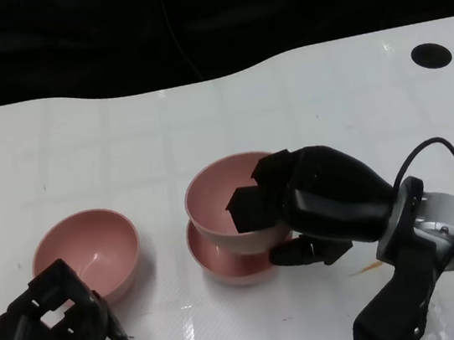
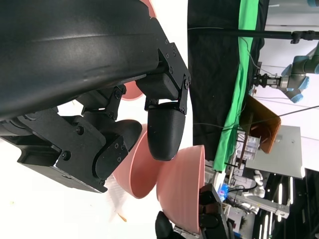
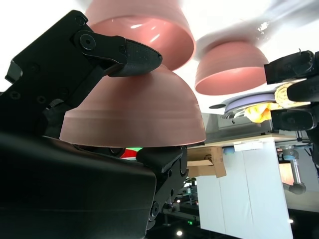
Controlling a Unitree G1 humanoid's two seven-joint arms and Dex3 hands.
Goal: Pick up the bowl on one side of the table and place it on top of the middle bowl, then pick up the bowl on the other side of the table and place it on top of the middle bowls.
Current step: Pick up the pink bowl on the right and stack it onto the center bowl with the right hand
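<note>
Here the right hand (image 1: 320, 199) grips a pink bowl (image 1: 227, 199) by its rim, fingers (image 1: 249, 205) inside the bowl and the thumb under its outer wall, holding it directly over the middle bowl (image 1: 232, 262), which rests on the white surface (image 1: 202, 114); whether the held bowl touches the middle bowl cannot be told. A third pink bowl (image 1: 86, 253) sits on the surface to the left of the middle bowl, well apart from it. The left hand (image 1: 48, 339) rests just in front of that third bowl, its fingers curled inward around nothing.
</note>
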